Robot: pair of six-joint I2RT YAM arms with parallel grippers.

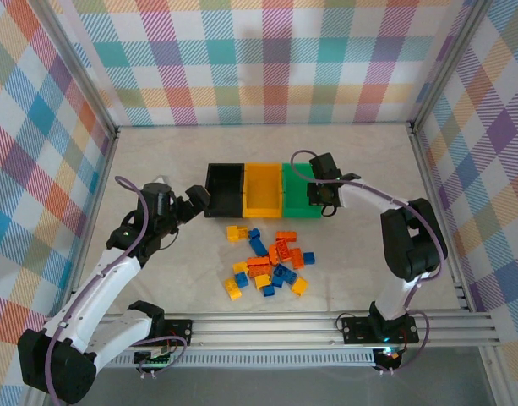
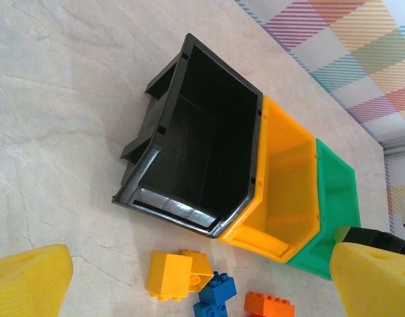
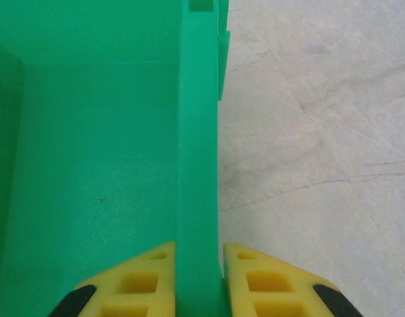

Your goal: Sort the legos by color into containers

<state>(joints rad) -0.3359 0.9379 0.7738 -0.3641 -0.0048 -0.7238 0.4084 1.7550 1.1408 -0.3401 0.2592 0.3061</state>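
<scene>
Three containers stand joined in a row mid-table: black [image 1: 225, 188], yellow-orange [image 1: 263, 189] and green [image 1: 296, 191], all seemingly empty. My right gripper [image 1: 320, 201] is shut on the green bin's right wall [image 3: 197, 132], one finger inside and one outside [image 3: 199, 267]. The legos [image 1: 271, 262], in yellow, blue and orange, lie in a loose pile in front of the bins. My left gripper [image 1: 196, 203] hangs open just left of the black bin [image 2: 202, 145], holding nothing. Off to its right lie a yellow brick [image 2: 170, 274], a blue brick [image 2: 215, 290] and an orange brick [image 2: 268, 305].
Checked cloth walls and aluminium posts [image 1: 111, 139] close in the table at the back and sides. A metal rail [image 1: 326, 323] runs along the near edge by the arm bases. Bare tabletop [image 1: 166, 161] lies left and behind the bins.
</scene>
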